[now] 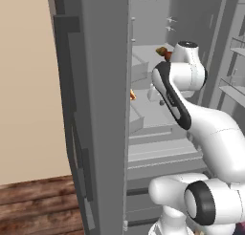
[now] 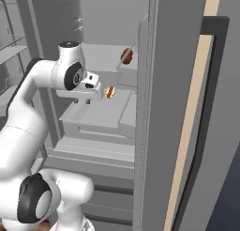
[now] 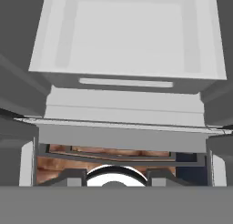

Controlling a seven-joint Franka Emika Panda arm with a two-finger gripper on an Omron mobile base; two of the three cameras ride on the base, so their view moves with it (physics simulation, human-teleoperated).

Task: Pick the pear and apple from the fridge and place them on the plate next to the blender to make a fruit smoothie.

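Inside the open fridge [image 2: 154, 108], the arm reaches over the middle shelf with the gripper [image 2: 82, 101] pointing down at the pale shelf. The little finger tips [image 2: 87, 102] look spread apart, and there's nothing between them as far as I can see, so my read is it's empty-handed and hasn't grabbed any fruit yet.

The pear [image 2: 126, 55] sits on the upper shelf, up and to the right of the hand in the right base view; in the left base view the same brownish fruit [image 1: 162, 51] peeks out just beside the arm's wrist joint. The tiny yellow-orange item [image 2: 110, 92] lies just beside the hand on the middle shelf; that's not what we're after. I can't pick out the apple for sure; a reddish edge next to the pear might be it.

If I were doing this step, I'd keep the fingers open and lift clear of the middle shelf before going toward the pear, since the upper shelf edge is right in the way.

The pear looks pretty much round from here. Its long axis seems to tilt slightly, but it's too small to call which way the stem end points.
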